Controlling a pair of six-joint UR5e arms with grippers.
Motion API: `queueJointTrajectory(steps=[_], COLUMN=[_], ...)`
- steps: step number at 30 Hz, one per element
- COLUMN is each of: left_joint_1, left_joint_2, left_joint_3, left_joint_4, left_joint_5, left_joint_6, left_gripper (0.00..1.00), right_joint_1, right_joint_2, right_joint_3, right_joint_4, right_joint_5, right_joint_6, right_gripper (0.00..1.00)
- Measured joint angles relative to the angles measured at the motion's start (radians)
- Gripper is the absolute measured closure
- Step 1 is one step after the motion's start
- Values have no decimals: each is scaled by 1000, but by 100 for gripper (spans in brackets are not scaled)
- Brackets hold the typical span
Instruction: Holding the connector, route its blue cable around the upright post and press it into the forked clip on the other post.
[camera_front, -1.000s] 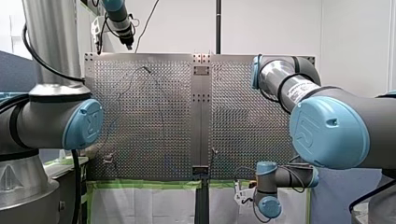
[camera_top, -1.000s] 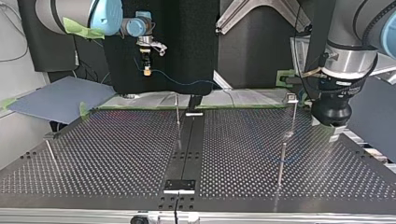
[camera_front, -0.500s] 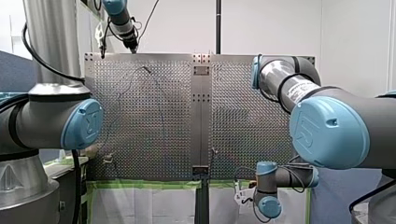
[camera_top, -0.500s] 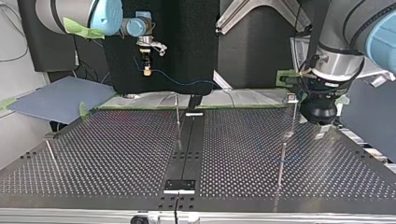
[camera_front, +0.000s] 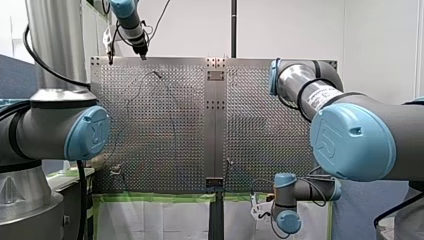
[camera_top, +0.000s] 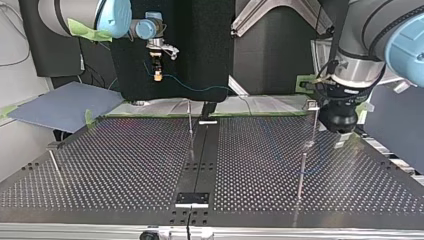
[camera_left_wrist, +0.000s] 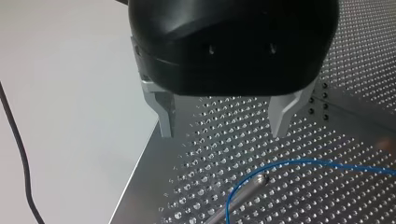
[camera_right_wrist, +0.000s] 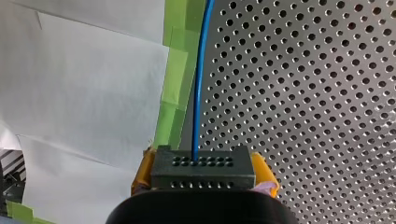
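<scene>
Beside the perforated table (camera_top: 125, 165), my right gripper (camera_right_wrist: 204, 171) clamps the connector (camera_right_wrist: 203, 175).

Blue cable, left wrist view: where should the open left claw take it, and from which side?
Probably the free span of the blue cable just past the post tip, the left claw advancing straight ahead, wrist turned, since the span runs in line with the fingers, not across them.
</scene>
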Motion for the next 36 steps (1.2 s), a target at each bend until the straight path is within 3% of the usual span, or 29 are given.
queueJointTrajectory(steps=[7, 14, 29, 36], left_joint_1=[6, 22, 118, 137], left_joint_2=[-35, -93, -118, -131], left_joint_3=[0, -17, -84, -110], left_joint_4=[42, 103, 233, 291], left_joint_5=[0, 16, 113, 155], left_joint_6=[-28, -86, -196, -248], left_gripper=[0, 0, 0, 0], right_joint_1=[2, 4, 6, 8], right_joint_2=[0, 0, 0, 0], right_joint_3=[0, 0, -1, -2], right_joint_4=[-1, 0, 0, 2], right_joint_5=[0, 0, 0, 0], right_joint_6=[0, 0, 0, -1], right_gripper=[100, 100, 100, 100])
